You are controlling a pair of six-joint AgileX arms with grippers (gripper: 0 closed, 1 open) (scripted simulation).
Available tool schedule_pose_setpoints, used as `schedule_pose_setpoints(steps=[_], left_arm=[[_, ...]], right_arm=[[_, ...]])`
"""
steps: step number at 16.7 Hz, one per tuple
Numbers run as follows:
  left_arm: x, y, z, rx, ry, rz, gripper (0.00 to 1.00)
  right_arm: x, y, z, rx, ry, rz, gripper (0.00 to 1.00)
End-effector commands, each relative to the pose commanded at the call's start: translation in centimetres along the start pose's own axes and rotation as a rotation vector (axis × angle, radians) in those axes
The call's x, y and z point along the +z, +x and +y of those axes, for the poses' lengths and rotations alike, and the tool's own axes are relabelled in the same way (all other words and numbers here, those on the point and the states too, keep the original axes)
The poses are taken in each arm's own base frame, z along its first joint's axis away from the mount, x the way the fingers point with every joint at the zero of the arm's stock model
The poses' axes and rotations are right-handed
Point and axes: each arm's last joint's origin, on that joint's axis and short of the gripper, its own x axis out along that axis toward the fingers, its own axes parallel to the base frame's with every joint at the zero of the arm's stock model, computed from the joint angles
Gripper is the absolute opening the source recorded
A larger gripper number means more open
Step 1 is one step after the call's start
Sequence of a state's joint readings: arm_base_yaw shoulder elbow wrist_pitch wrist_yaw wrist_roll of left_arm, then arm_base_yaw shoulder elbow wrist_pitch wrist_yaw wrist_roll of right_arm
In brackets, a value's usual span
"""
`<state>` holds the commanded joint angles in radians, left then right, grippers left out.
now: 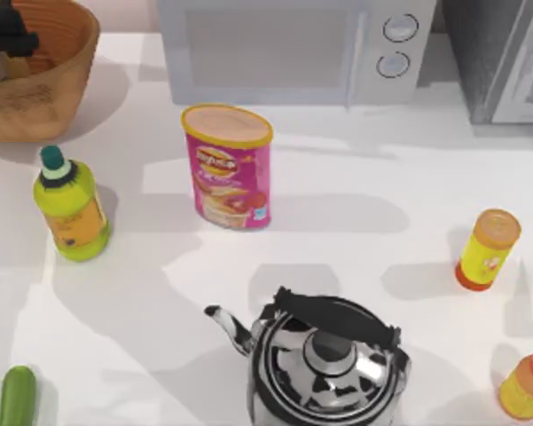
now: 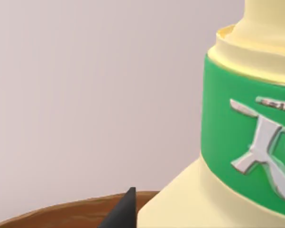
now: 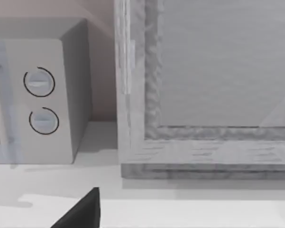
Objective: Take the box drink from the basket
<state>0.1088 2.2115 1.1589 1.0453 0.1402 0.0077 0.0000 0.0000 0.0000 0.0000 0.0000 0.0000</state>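
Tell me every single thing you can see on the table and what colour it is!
basket: 1, tan-brown wicker, back left corner.
box drink: 1, cream-yellow with a green band, close before the left wrist camera, above the basket rim.
microwave: 1, grey, back middle.
canister: 1, pink, middle.
bottle: 1, lime-green with a dark green cap, left side.
kettle: 1, shiny silver with a black handle, front middle.
jar: 1, yellow-orange, right side.
small bottle: 1, yellow with a red cap, front right corner.
green thing: 1, front left corner.
left gripper: 1, black, over the basket.
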Motion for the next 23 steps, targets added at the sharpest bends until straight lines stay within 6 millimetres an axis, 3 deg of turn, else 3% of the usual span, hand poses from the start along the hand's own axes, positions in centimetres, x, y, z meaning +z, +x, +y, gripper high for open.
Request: schedule_pose_setpoints(steps=[7, 15, 20, 23], left_arm=[[0.0, 0.0, 0.0, 0.0, 0.0, 0.0, 0.02], [0.0, 0.0, 0.0, 0.0, 0.0, 0.0, 0.0], [1.9, 0.1, 0.3, 0.006, 0.0, -0.007, 0.0], [5.0, 0.6, 0.3, 0.004, 0.001, -0.016, 0.0]], right_arm=[[0.0, 0.0, 0.0, 0.0, 0.0, 0.0, 1.0], [0.0, 0.0, 0.0, 0.0, 0.0, 0.0, 1.0], [0.0, 0.0, 0.0, 0.0, 0.0, 0.0, 1.0], [0.0, 0.0, 0.0, 0.0, 0.0, 0.0, 1.0]])
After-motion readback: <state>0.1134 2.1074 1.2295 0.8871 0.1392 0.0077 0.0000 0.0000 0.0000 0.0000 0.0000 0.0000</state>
